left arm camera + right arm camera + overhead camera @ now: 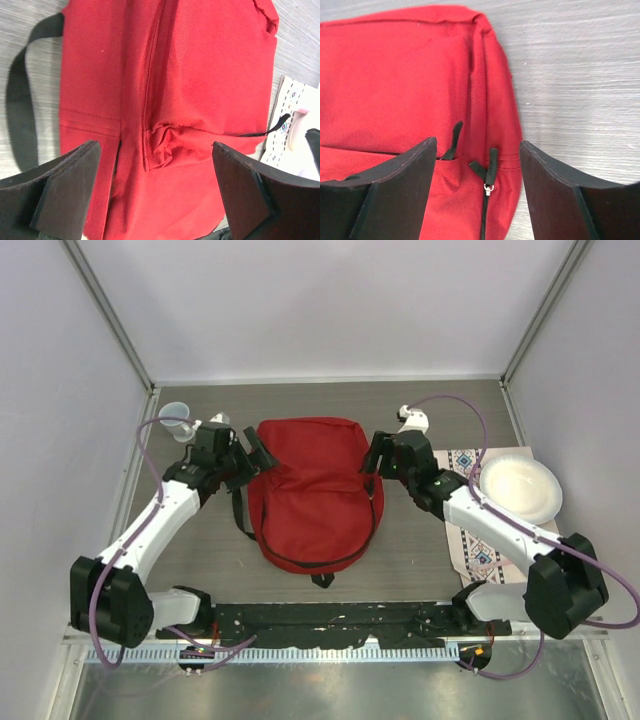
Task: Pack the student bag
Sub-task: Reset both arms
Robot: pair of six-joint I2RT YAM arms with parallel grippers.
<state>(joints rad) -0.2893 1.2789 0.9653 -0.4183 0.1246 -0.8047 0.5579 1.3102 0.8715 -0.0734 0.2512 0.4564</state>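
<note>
left hand [257, 452] and right hand [372, 452] spread wide, empty, flanking the red student bag [312, 495].

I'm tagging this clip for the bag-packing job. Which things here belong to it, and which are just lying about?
Part of the job:
- red backpack
- left gripper, open at the backpack
- right gripper, open at the backpack

Lying about, as far as the views show:
- cup
- white plate
- patterned cloth

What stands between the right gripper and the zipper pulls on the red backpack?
Nothing visible does. The right gripper is open over the red backpack at its corner, and the two black zipper pulls lie uncovered in the gap between its fingers.
</note>
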